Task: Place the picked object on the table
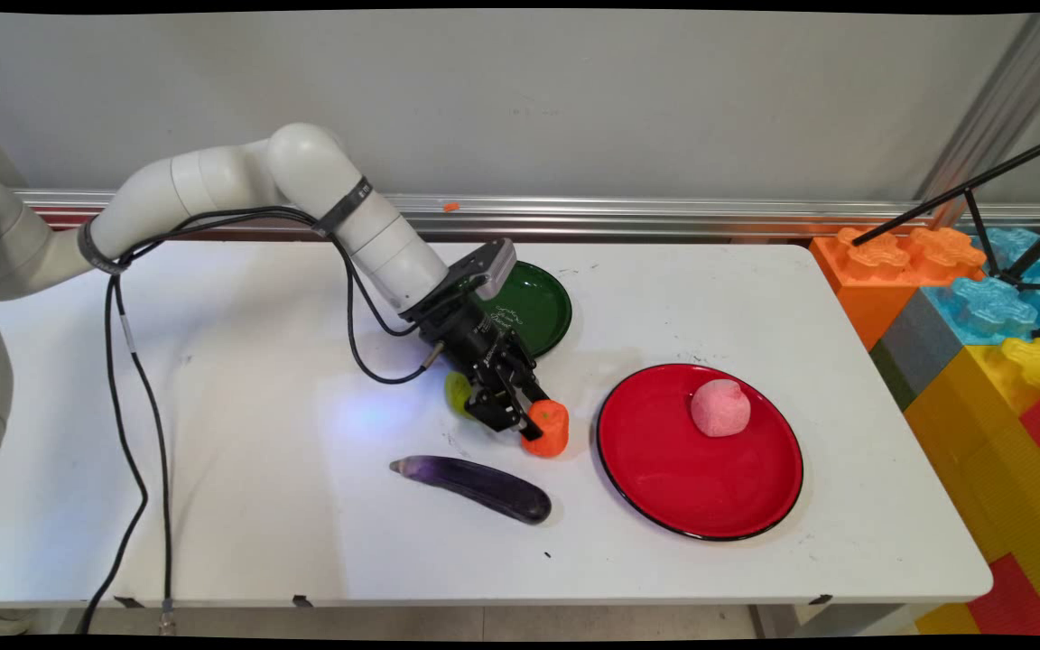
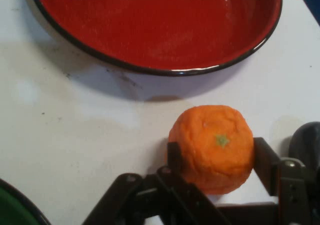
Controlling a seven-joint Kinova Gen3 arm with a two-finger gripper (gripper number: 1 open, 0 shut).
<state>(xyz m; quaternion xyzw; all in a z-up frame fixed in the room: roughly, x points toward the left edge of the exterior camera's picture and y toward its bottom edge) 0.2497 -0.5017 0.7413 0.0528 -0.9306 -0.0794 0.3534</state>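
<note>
White table [image 1: 240, 506], smooth and faintly scuffed, set against a plain grey wall [image 1: 574, 99] with a metal rail along its foot; oversized plastic building blocks [image 1: 971, 334] in orange, blue, yellow and red stacked at the right end, a black tripod [image 1: 980, 208] over them. Black two-finger gripper [image 1: 533, 424], angled down at mid-table, fingers pinching a rounded, matte, fuzzy orange fruit [image 2: 212, 147] with a small green stem mark, resting on the tabletop just left of the red plate. Red plate [image 1: 664, 487]: glossy, round, black-rimmed, carrying a pale pink, rough-textured lump [image 1: 719, 408]. Green plate [image 1: 543, 311]: glossy, behind the gripper. Eggplant [image 1: 475, 486]: long, shiny purple, lying near the front. Yellow-green item [image 1: 457, 393]: partly hidden behind the gripper.
</note>
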